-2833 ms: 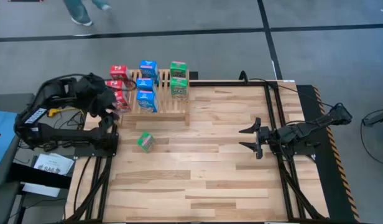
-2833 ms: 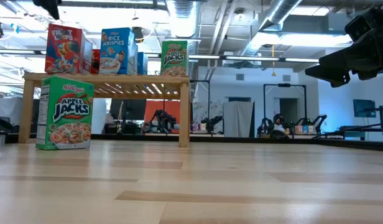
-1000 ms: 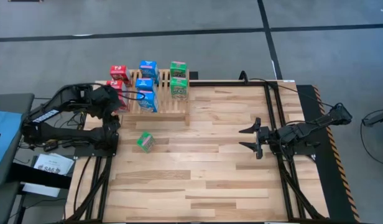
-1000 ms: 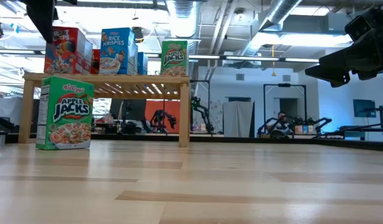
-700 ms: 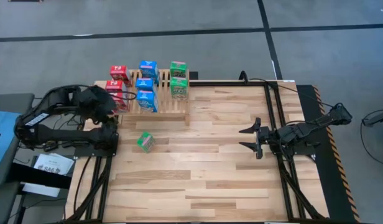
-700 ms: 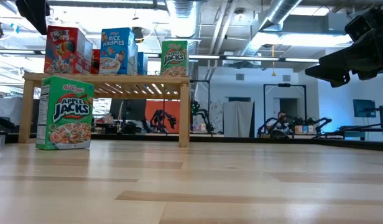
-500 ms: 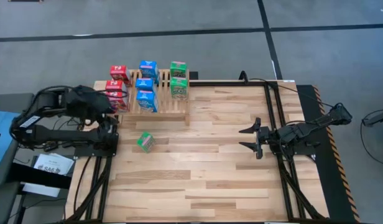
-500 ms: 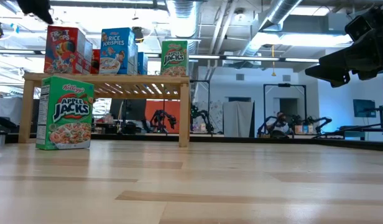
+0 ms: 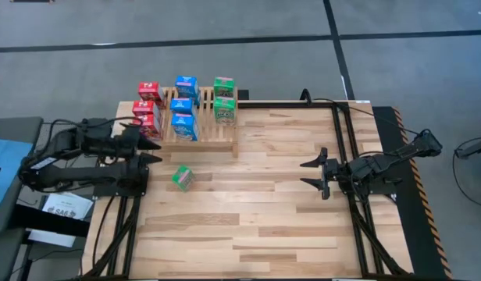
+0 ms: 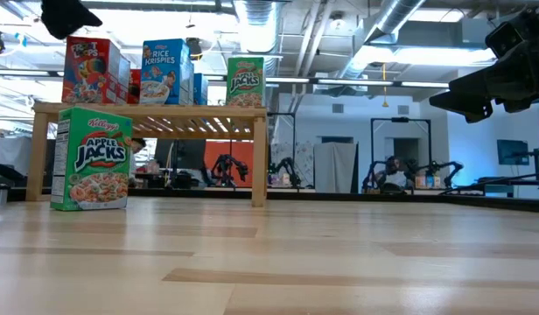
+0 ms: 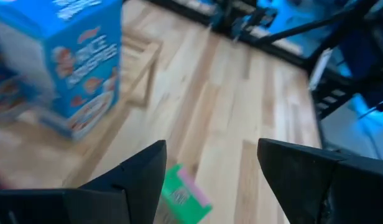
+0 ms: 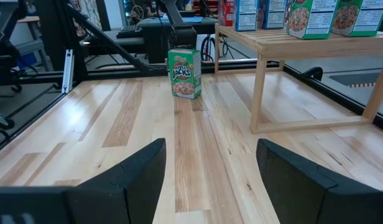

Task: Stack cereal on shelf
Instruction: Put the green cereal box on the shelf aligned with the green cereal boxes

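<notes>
Slatted wooden shelf [image 9: 195, 125] holds eight glossy cardboard boxes.
One green box [image 9: 182, 177] stands on planks at its six o'clock; left gripper [image 9: 152, 150] and right gripper [image 9: 309, 173] gape, holding nothing.

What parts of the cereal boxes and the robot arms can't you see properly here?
- Red boxes, low view: the rear ones hide behind the front one.
- Blue box, left wrist view: blurred, top cut off by the edge.
- Green box on the table, left wrist view: blurred, print unreadable.
</notes>
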Motion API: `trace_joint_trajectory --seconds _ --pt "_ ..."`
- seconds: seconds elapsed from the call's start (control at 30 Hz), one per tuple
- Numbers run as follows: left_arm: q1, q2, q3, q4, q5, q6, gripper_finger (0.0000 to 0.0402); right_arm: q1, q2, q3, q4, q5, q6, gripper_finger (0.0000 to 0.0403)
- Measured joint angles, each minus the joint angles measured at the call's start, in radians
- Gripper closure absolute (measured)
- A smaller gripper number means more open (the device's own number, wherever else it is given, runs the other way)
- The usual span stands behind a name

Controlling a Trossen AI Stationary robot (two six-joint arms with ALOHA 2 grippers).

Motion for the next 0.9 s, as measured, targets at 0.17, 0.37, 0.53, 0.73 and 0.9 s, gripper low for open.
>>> trace_joint_trajectory --seconds 0.17,0.37,0.53,0.73,0.9 --pt "0.0 -0.079 -0.133 0.154 0.046 0.0 0.0161 0.0 0.0 0.0 0.0 0.0 0.0 0.0126" --pt "-0.001 -0.154 -0.257 0.295 0.076 -0.008 0.0161 0.0 0.0 0.0 0.0 0.0 0.0 0.0126" --pt "-0.001 -0.193 -0.345 0.379 0.104 -0.01 0.0161 0.0 0.0 0.0 0.0 0.0 0.0 0.0126" --pt "-0.025 -0.202 -0.412 0.461 0.154 -0.011 0.0161 0.0 0.0 0.0 0.0 0.0 0.0 0.0126" --pt "-0.102 -0.203 -0.46 0.531 0.145 -0.012 0.0161 0.0 0.0 0.0 0.0 0.0 0.0 0.0126"
